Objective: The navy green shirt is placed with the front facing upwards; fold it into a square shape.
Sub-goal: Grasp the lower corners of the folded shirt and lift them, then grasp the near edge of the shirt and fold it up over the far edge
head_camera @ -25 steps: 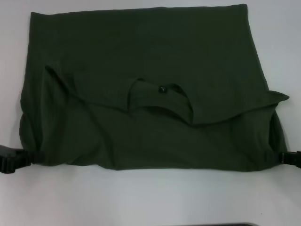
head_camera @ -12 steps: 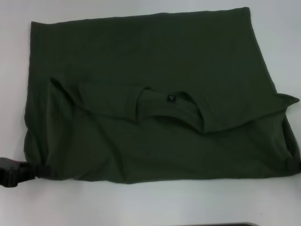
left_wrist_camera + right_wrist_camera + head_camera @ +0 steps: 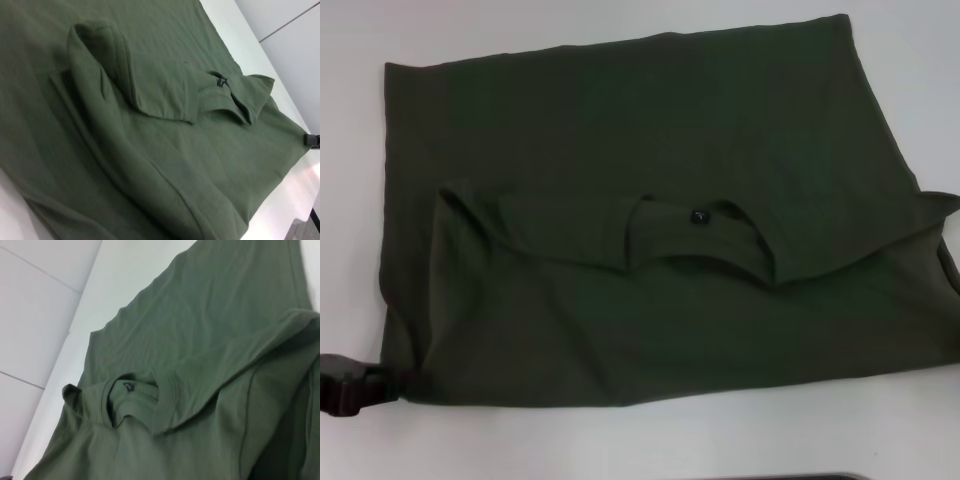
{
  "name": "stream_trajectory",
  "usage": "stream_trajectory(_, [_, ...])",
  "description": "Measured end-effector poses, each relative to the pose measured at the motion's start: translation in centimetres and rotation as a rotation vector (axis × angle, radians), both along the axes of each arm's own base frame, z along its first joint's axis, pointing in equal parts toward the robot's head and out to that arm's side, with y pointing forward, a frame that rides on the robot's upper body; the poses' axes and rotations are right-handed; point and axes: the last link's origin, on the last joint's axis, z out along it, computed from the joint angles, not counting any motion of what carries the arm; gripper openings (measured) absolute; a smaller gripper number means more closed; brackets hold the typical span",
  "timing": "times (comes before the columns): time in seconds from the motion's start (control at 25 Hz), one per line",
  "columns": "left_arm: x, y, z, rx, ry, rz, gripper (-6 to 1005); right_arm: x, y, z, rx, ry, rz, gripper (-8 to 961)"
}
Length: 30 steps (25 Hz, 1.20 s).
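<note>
The navy green shirt [image 3: 650, 200] lies on the white table, folded over on itself, and no lettering shows. Its ribbed collar [image 3: 705, 240] with the small dark neck label [image 3: 697, 216] sits near the middle on the upper layer. The same shirt fills the left wrist view [image 3: 150, 150] and the right wrist view [image 3: 200, 340]. My left gripper [image 3: 345, 383] is at the shirt's near left corner, shut on the cloth. My right gripper [image 3: 312, 140] shows only as a black bit at the shirt's near right corner in the left wrist view. The shirt's right edge runs out of the head view.
The white table [image 3: 620, 440] shows as a bare strip along the near side and to the left of the shirt. A dark edge [image 3: 800, 477] shows at the very bottom of the head view. White wall panels [image 3: 30, 315] stand beyond the table.
The shirt has slid toward me and to the right, turning slightly. My left gripper came nearer with its corner. My right gripper has left the head view.
</note>
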Motion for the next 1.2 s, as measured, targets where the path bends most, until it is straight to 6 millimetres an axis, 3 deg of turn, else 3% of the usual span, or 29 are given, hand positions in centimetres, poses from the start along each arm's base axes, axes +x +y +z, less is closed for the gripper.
stream_trajectory(0.68, [-0.6,0.0,0.2,0.014,0.022,0.032,-2,0.4,-0.4,0.7,0.047,-0.001,-0.024,39])
stream_trajectory(1.2, [-0.4,0.8,1.0,0.122,-0.035,-0.018,-1,-0.5,1.5,1.6,0.068,0.019,0.016,38])
